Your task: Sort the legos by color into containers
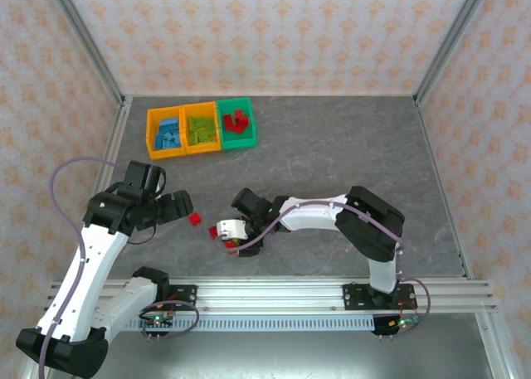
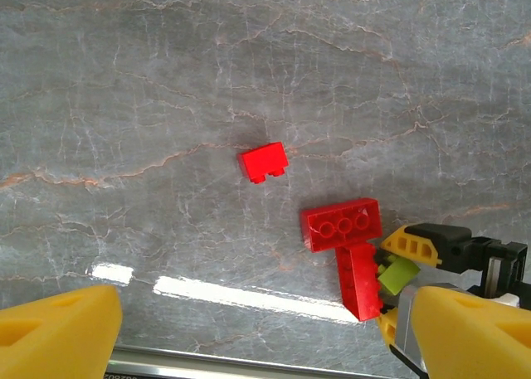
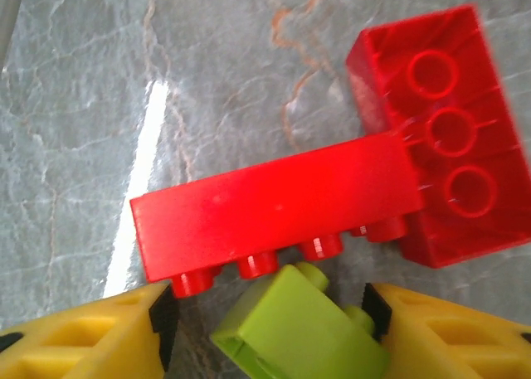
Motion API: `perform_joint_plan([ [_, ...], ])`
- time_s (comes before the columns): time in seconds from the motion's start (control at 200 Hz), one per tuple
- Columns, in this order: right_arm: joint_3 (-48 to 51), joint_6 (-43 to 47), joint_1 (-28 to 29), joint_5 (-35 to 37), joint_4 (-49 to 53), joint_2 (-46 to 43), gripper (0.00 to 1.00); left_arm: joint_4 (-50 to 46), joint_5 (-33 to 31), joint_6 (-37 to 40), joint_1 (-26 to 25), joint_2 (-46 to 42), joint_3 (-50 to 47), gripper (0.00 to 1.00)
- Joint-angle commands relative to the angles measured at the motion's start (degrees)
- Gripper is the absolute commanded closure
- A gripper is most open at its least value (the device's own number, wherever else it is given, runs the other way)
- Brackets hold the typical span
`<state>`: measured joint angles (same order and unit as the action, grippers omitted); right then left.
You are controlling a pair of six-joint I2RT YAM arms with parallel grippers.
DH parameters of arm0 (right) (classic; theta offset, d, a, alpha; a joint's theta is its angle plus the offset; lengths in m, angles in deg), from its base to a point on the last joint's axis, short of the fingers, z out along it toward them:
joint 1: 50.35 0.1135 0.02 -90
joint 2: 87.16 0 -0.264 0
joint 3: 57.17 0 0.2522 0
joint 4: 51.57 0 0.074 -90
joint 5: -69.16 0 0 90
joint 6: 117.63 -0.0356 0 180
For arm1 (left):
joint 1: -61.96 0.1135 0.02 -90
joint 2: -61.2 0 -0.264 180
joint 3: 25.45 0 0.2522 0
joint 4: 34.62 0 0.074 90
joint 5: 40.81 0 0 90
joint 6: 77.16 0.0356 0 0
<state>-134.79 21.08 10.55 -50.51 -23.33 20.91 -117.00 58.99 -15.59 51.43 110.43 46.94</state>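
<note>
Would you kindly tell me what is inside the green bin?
Red bricks lie piled in the green bin; anything beneath the pile is covered from view.

You look down on a grey, marble-veined surface (image 1: 332,147) with faint orange streaks. Walls (image 1: 274,31) papered in a cream and peach floral pattern close it in on three sides, and metal posts (image 1: 88,43) slant up at the back corners. A metal rail (image 1: 274,294) runs along the near edge. Light leaves a bright glare (image 2: 241,293) on the surface.

Red bricks (image 3: 274,217) and one lime-green brick (image 3: 299,333) — on grey, marble-veined tabletop (image 2: 166,105).
</note>
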Motion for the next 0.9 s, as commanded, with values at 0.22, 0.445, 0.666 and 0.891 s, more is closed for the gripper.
perform_joint_plan([
  [0.22,0.1,0.8,-1.2,-1.6,4.8,-1.7,0.56,0.9,-1.1,0.6,-0.3,-0.2,-1.0,0.09],
  [0.445,2.9,-4.5,-2.2,0.1,0.5,-7.6,0.75,0.4,-1.0,0.6,-0.3,-0.3,-0.6,0.09],
  [0.666,7.1,-36.2,-8.6,8.9,-29.9,-18.7,0.79,0.8,-1.1,-1.2,-0.3,-1.0,1.2,0.09],
  [0.891,-22.3,-58.7,-11.1,26.4,-14.7,-0.1,0.85,1.3,-5.2,-8.5,-0.2,0.3,6.1,0.09],
])
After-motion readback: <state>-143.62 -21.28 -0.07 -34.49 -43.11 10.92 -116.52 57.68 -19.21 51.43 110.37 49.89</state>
